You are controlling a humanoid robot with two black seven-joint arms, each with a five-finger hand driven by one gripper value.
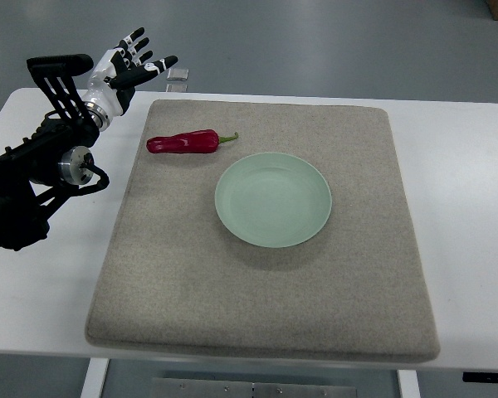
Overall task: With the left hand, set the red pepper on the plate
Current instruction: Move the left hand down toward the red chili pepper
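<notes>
Your left hand sits at the far left of the scene, raised over the far left corner of the surface, with its fingers spread and reaching toward the right. It holds nothing. You can see its black and white knuckles clearly, and the palm faces roughly down and to the right. Behind it, the wrist runs back into the dark arm, which comes in from the left edge and lies over the white left part of the surface.

Just right of the hand and a little nearer to you lies the pepper. It rests on the mat, close to the mat's far left corner, lying on its side with the red body pointing left and the green stem pointing right. Hand and pepper are apart; no finger touches it.

Nearer and to the right of the pepper you have the plate, pale green and round, near the middle of the mat. The pepper's stem end comes close to the plate's far left rim but stays off it. The mat is grey and covers most of the surface.

Beyond the mat's far edge, just right of the fingertips, a small grey fitting sticks out past the surface's far edge.
</notes>
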